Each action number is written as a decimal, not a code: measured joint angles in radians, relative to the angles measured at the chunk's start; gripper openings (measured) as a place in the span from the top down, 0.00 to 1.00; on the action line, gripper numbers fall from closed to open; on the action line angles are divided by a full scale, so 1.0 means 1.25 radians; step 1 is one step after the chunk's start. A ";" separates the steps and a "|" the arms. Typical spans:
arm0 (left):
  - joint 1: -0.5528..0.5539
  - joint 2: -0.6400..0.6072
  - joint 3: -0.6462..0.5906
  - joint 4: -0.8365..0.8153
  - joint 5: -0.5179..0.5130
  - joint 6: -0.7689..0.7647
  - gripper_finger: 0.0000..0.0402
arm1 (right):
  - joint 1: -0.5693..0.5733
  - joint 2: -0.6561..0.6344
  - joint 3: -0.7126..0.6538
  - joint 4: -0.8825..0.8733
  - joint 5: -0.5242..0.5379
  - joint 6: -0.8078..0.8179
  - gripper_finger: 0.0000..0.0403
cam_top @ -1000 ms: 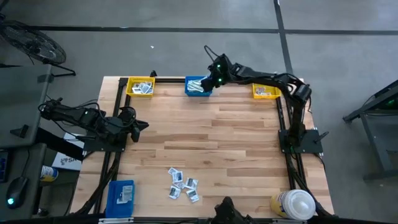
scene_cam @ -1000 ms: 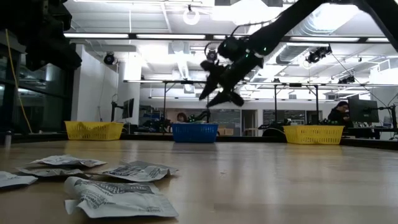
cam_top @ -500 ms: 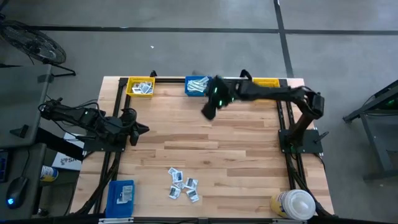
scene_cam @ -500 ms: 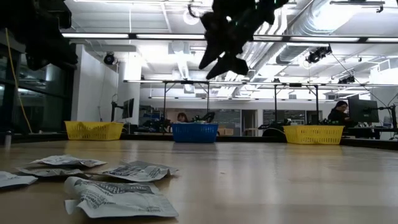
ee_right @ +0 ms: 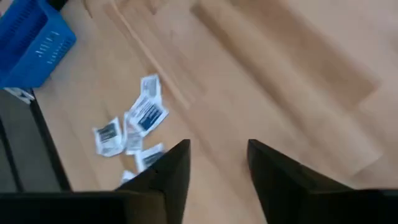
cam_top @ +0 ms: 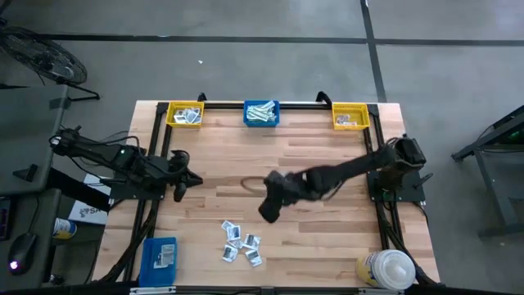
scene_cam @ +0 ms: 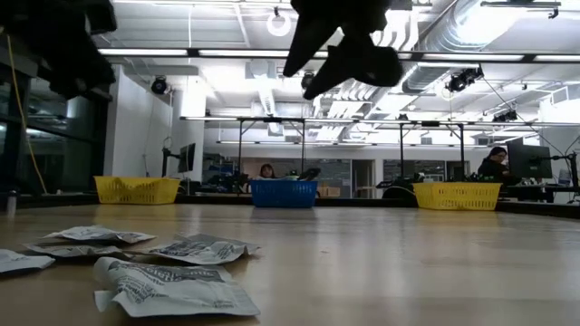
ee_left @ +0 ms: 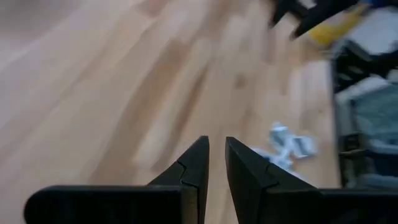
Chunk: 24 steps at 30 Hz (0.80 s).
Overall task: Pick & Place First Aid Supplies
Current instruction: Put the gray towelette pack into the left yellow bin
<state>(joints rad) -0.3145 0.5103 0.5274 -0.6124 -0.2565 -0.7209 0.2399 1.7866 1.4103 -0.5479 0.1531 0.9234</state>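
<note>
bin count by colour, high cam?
Yellow bins: 2, far left and far right
Blue bins: 2, far middle and near left corner
Total: 4

White packets (cam_top: 240,243) with dark-blue marks; yellow bins (cam_top: 184,114), blue bin (cam_top: 261,113).
</note>
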 joint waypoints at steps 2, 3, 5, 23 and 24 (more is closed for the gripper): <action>0.000 0.043 0.000 0.075 0.029 0.031 0.87 | 0.036 0.022 0.000 0.014 0.011 0.085 0.66; 0.000 0.067 0.000 0.106 0.042 0.044 0.87 | 0.051 0.032 0.000 0.027 0.014 0.118 0.70; 0.000 0.115 0.000 0.168 0.063 0.062 0.87 | 0.082 0.055 0.000 0.054 0.024 0.165 0.79; 0.000 0.555 0.000 0.607 0.217 -0.066 0.87 | 0.201 0.162 0.000 0.238 0.094 0.051 1.00; 0.000 0.576 0.000 0.638 0.223 -0.079 0.87 | 0.204 0.172 0.000 0.252 0.089 0.044 1.00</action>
<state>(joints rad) -0.3145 1.2301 0.5278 0.1850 0.0224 -0.8192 0.4952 2.0022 1.4105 -0.2324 0.2643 0.9787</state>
